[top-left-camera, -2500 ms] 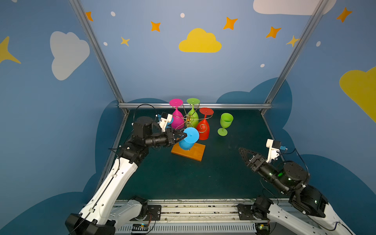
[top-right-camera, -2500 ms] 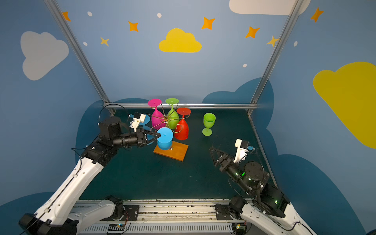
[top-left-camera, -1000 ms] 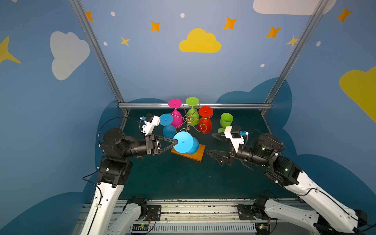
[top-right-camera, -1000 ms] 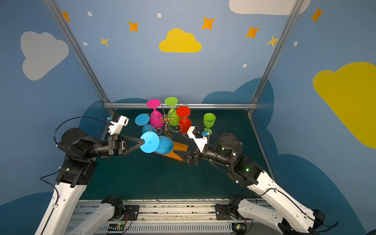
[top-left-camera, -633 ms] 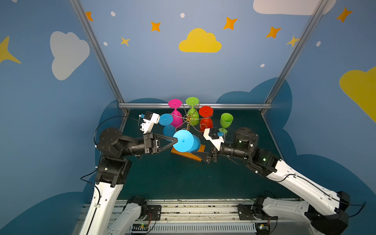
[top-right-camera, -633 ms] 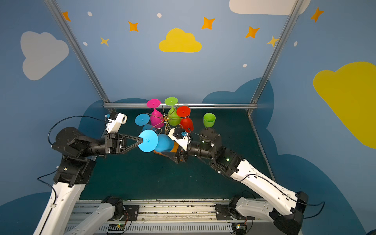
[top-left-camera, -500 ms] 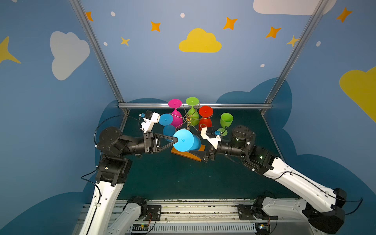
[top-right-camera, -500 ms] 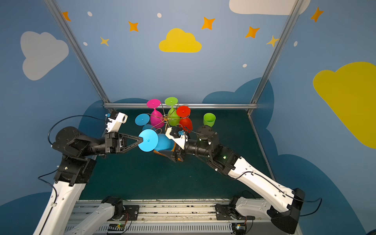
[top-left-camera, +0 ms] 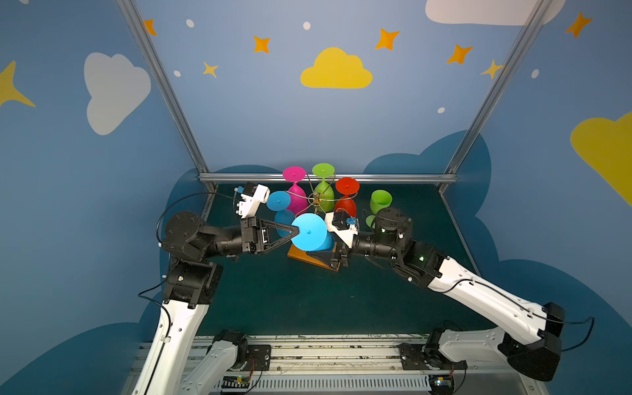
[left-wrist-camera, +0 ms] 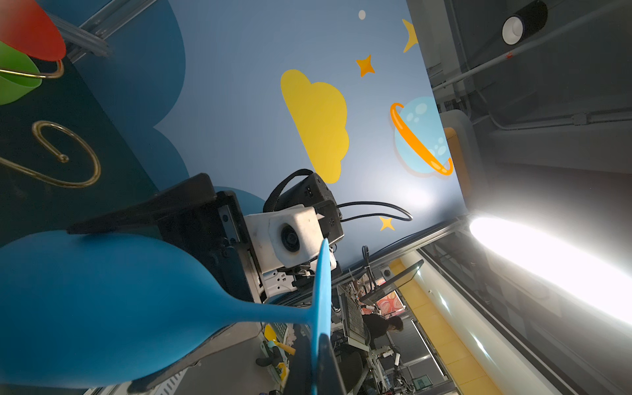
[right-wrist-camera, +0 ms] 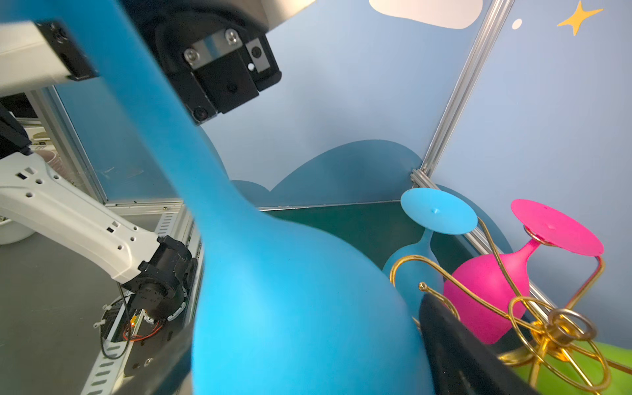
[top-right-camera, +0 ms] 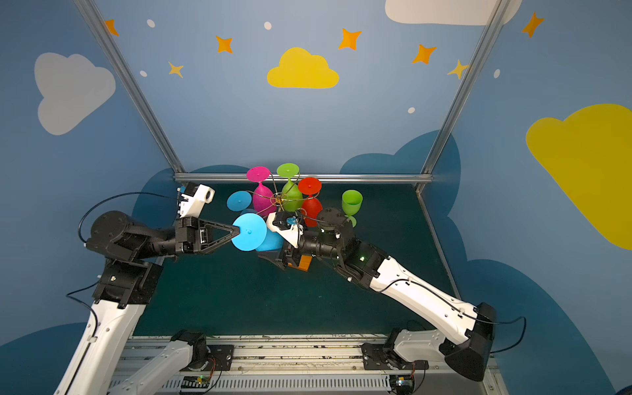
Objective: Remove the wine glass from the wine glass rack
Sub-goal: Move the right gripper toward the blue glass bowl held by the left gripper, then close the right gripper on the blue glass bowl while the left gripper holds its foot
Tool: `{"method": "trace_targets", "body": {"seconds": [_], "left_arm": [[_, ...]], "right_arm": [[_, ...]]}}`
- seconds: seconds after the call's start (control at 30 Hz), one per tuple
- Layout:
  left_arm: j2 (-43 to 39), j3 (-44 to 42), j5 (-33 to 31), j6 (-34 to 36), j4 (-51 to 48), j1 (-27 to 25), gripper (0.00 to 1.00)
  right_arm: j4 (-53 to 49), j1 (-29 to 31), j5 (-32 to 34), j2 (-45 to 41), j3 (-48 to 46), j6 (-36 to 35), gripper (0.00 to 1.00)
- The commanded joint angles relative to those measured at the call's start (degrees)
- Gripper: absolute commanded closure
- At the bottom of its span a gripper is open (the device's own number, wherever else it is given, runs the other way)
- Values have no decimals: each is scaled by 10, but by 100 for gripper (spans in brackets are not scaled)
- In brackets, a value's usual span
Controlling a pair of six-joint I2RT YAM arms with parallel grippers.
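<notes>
In both top views the blue wine glass (top-left-camera: 309, 232) hangs in the air upside down, somewhat tilted. It is clear of the wine glass rack (top-left-camera: 316, 198) and just in front of it, over the orange wooden base (top-left-camera: 307, 259). The left gripper (top-left-camera: 297, 232) is pinched tight on the rim of the glass's round foot, whose flat face is turned upward. From the opposite side the right gripper (top-left-camera: 328, 242) has its jaws spread wide, with the bowl between them. On the gold arms behind hang a second blue glass (top-left-camera: 279, 201), a pink glass (top-left-camera: 295, 201), a green glass (top-left-camera: 323, 200) and a red glass (top-left-camera: 346, 205). An upright green glass (top-left-camera: 380, 202) stands on the dark green worktop (top-left-camera: 307, 301) just behind the right arm.

In the left wrist view the foot shows edge-on as a thin blue line (left-wrist-camera: 322, 290), nipped between that gripper's fingertips (left-wrist-camera: 333, 366). One black finger of the right gripper (left-wrist-camera: 143, 208) lies along one side of the bowl and another shows on the far side. I cannot tell whether they press on it or only sit close. A curled gold arm of the rack (left-wrist-camera: 68, 160) is apart from the glass.

In the right wrist view the bowl (right-wrist-camera: 290, 307) fills the middle between that gripper's dark fingers (right-wrist-camera: 455, 345). The stem slants away toward the left gripper's body (right-wrist-camera: 219, 78). The rack's hub (right-wrist-camera: 554, 331) sits just beside one finger.
</notes>
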Motion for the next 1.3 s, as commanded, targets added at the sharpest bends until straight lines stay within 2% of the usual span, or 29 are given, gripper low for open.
{"method": "trace_targets", "body": {"seconds": [0.0,0.13,0.23,0.33,0.47,0.5,0.57,0.63,0.73,0.87,1.0,1.1,1.17,1.27], "left_arm": [[0,12,-6,-12,59,2,96],[4,13,-16,-8,70,2,96],[7,18,-32,18,55,2,92],[9,27,-55,62,22,2,79],[2,26,-91,106,3,2,51],[-2,26,-101,124,-6,2,49],[-14,25,-130,183,-30,2,45],[-35,18,-192,261,-55,2,44],[-78,-30,-285,384,-6,-3,40],[-100,-65,-346,582,34,-14,40],[-91,-80,-331,772,69,-32,40],[-74,-79,-311,885,82,-50,40],[-59,-75,-295,930,91,-57,42],[-36,-67,-275,959,110,-64,44]], "right_arm": [[3,6,3,0,10,19,19],[-4,6,12,-8,9,37,28],[-20,6,33,-21,12,63,41],[-36,6,69,-42,12,87,49],[-93,4,107,-67,34,115,58],[-108,3,113,-71,41,120,59],[-150,0,131,-80,62,139,62],[-202,-8,145,-85,89,156,63],[-292,-27,155,-82,140,183,64],[-405,-44,152,-60,212,199,66],[-453,-46,135,-46,250,202,67],[-483,-46,120,-27,278,200,67],[-501,-45,111,-11,297,199,68],[-509,-45,94,7,311,201,70]]}}
